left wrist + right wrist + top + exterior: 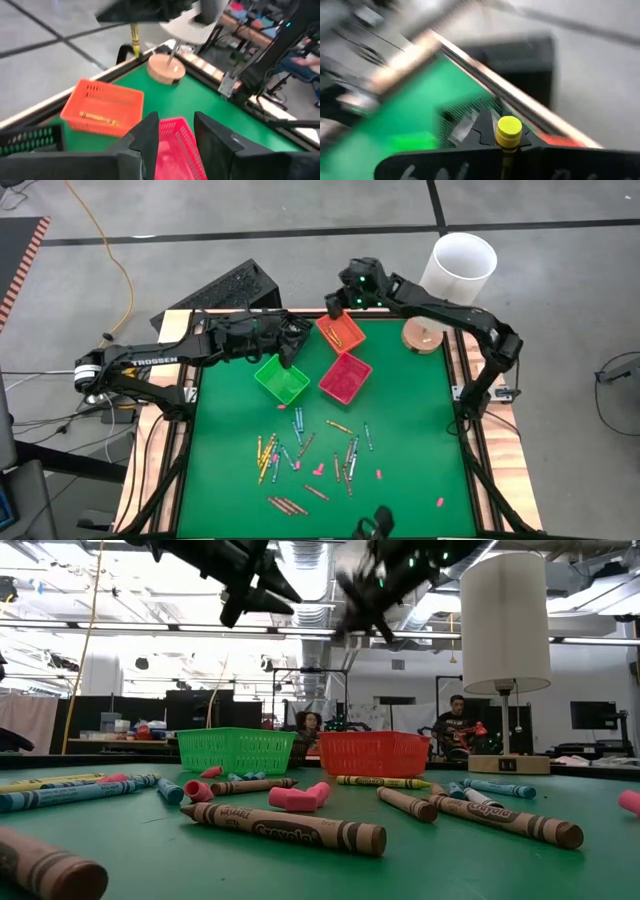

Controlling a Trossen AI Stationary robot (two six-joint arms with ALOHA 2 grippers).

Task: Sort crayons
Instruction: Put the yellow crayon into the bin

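Several crayons [300, 455] lie scattered on the green mat toward the near edge. Four bins stand at the far middle: green [282, 378], orange [340, 330], pink and black. One crayon [99, 118] lies in the orange bin [102, 107]. My right gripper [333, 307] hangs above the orange bin's far corner, shut on a yellow crayon [134, 41]. Over the green bin's far edge my left gripper [290, 350] is open, with nothing between its fingers [150, 135]. The pink bin [172, 150] shows in the gap. My right gripper pinches the yellow crayon between its two fingers. One flat end [509, 131] sticks out on the wrist side and the rest [134, 42] hangs below the fingers. The crayon is about upright and lifted clear, above the table's far edge by the orange bin.
A lamp with a white shade [458, 265] and a round wooden base [423, 335] stands at the far right corner. Small pink bits [318, 470] lie among the crayons. A black case [230, 288] sits beyond the far left edge. People sit in the room behind [455, 725].
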